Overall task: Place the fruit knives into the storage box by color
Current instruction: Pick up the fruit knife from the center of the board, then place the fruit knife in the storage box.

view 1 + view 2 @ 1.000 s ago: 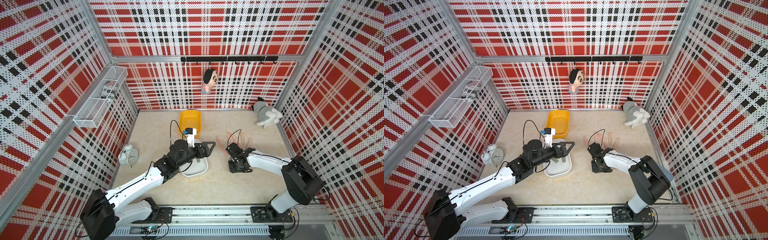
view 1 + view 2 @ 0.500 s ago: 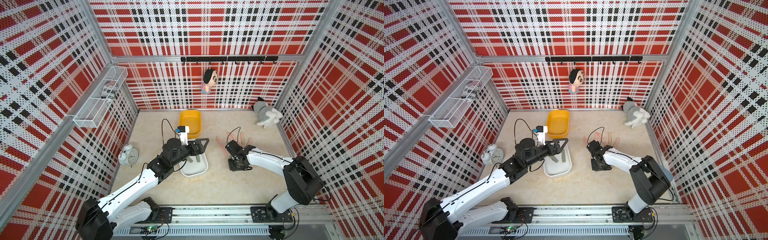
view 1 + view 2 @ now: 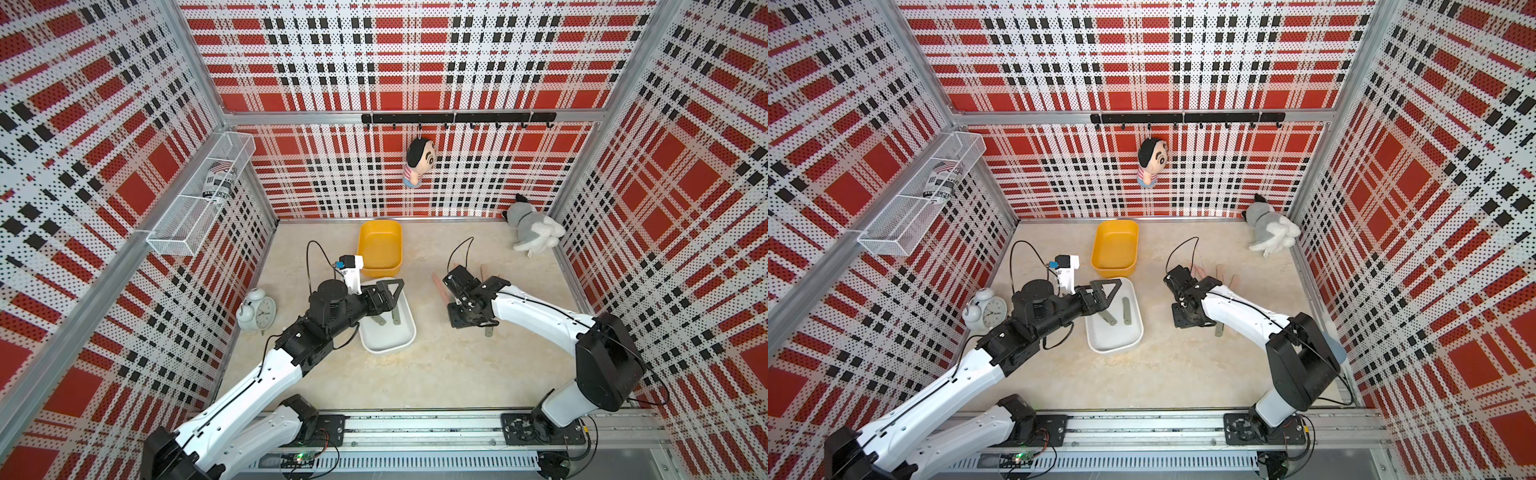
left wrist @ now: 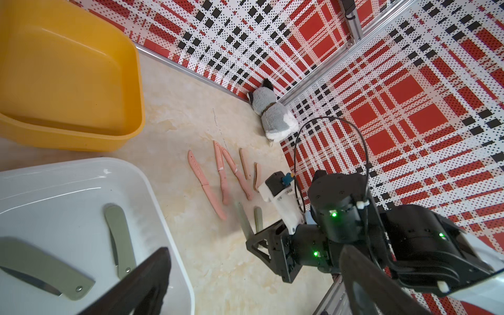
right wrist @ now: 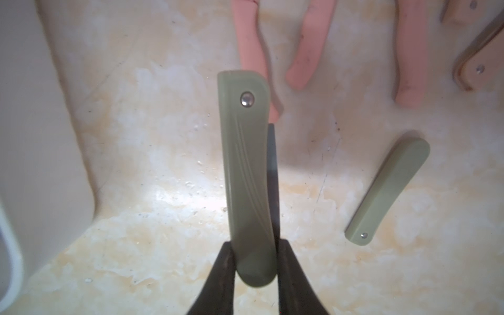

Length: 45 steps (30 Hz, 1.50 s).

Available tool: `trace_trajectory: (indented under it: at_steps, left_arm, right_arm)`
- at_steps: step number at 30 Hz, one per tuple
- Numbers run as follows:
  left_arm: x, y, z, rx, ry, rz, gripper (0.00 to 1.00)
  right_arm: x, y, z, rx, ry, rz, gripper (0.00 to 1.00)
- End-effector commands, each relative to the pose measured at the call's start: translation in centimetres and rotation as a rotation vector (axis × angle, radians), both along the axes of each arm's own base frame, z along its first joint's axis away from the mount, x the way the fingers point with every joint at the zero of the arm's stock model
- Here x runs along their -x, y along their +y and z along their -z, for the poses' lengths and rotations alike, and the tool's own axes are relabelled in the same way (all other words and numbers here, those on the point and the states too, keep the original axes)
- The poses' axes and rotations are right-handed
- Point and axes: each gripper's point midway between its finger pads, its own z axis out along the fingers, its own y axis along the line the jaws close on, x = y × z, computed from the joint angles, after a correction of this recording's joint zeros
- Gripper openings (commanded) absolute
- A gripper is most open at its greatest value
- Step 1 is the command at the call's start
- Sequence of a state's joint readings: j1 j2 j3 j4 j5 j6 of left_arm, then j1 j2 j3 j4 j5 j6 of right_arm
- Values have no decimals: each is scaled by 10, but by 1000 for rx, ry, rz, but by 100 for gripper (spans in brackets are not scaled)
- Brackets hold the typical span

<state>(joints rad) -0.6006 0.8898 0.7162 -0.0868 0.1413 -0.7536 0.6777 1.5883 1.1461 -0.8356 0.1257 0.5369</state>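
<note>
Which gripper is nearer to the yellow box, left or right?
Left. The left gripper hangs open over the white box, just beside the yellow box. The right gripper is farther across the table, by the pink knives, shut on a green knife.

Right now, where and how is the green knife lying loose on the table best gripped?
Pinch the loose green knife across its narrow width near mid-length, descending from above: it lies flat, both long edges clear of the pink knives.
</note>
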Motion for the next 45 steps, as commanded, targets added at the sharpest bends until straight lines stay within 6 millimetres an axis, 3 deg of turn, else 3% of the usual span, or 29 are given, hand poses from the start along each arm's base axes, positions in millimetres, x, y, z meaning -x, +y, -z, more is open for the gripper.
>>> trace_trajectory:
  at_steps: [1, 7, 13, 18, 23, 33, 45]
  left_arm:
    - [6, 15, 15, -47, 33, -27, 98]
    - [20, 26, 23, -38, 68, -41, 98]
    - [29, 36, 30, -35, 96, -61, 98]
    - [36, 42, 35, -39, 113, -77, 98]
    - [41, 47, 44, -39, 134, -86, 98]
    - [47, 52, 55, -34, 150, -96, 99]
    - [46, 63, 71, -98, 192, -151, 98]
  right_arm:
    - [-3, 14, -11, 23, -11, -48, 24]
    - [-15, 57, -38, -10, -51, -126, 24]
    - [-23, 113, -56, -58, -83, -220, 24]
    - [-22, 159, -59, -97, -79, -298, 24]
    - [-23, 190, -51, -126, -62, -345, 24]
    - [-25, 214, -19, -157, -7, -369, 24]
    - [-27, 216, 24, -118, 47, -362, 26]
